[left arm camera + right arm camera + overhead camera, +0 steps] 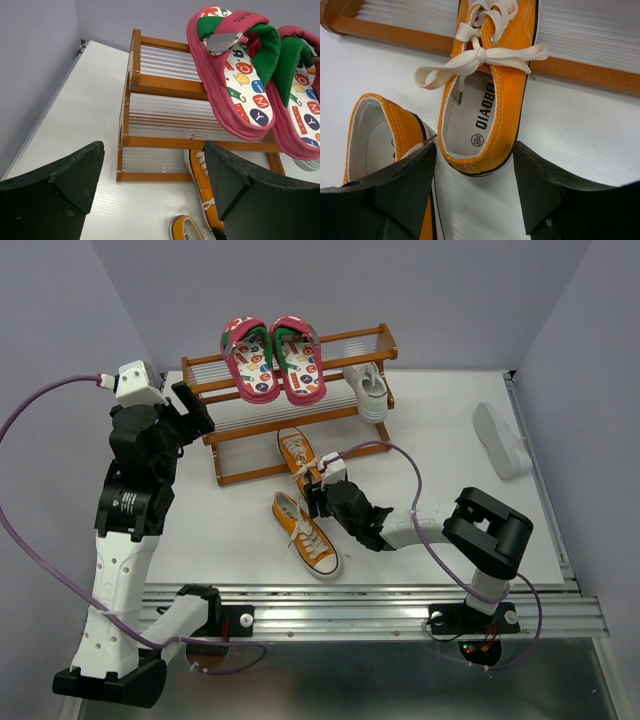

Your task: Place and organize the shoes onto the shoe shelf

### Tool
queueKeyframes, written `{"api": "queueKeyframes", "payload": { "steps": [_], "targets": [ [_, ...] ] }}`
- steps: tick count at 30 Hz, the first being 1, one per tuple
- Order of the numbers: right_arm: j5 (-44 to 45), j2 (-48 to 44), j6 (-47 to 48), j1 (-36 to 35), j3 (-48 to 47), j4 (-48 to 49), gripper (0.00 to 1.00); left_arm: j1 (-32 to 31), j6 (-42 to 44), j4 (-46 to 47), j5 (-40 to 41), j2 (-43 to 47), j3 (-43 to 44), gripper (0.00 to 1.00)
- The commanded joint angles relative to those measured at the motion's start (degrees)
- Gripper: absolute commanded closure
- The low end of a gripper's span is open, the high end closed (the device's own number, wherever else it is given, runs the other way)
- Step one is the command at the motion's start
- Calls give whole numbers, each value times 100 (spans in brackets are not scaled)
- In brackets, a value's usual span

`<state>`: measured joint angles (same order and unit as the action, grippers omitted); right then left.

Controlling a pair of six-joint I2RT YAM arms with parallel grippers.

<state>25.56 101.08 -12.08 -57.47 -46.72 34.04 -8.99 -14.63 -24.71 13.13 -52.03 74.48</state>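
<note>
The pink pair (272, 358) lies on the top tier of the shoe shelf (260, 472), and one white sneaker (368, 390) sits at its right end. The other white sneaker (502, 440) lies on the table at far right. One orange sneaker (298, 452) points its toe under the shelf. My right gripper (318, 495) is open just behind its heel (490, 115), one finger on each side. The second orange sneaker (305, 533) lies beside it, under my left finger in the right wrist view. My left gripper (195, 410) hangs open and empty at the shelf's left end.
The shelf's lower tier (165, 120) holds only pale rods on its left side. A purple cable (400, 455) loops over the right arm. The table's metal front rail (400, 605) runs along the near edge, and purple walls close in on three sides.
</note>
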Motion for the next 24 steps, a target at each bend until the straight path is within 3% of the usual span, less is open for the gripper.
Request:
{"api": "queueKeyframes", "payload": {
  "steps": [1,4,8,17,24],
  "targets": [
    [90,184,109,-45,-390,498,34,-23,-22,309,129,114,-100,9],
    [45,298,135,-45,-548,516,45,-15,-22,309,155,132,-109,9],
    [106,351,92,-45,-637,516,99,-23,4,300,182,141,-126,9],
    [441,193,135,-45,-786,823,99,-15,13,370,191,35,-197,9],
    [792,693,653,-45,-1514,981,99,-23,22,344,190,61,-109,9]
  ]
}}
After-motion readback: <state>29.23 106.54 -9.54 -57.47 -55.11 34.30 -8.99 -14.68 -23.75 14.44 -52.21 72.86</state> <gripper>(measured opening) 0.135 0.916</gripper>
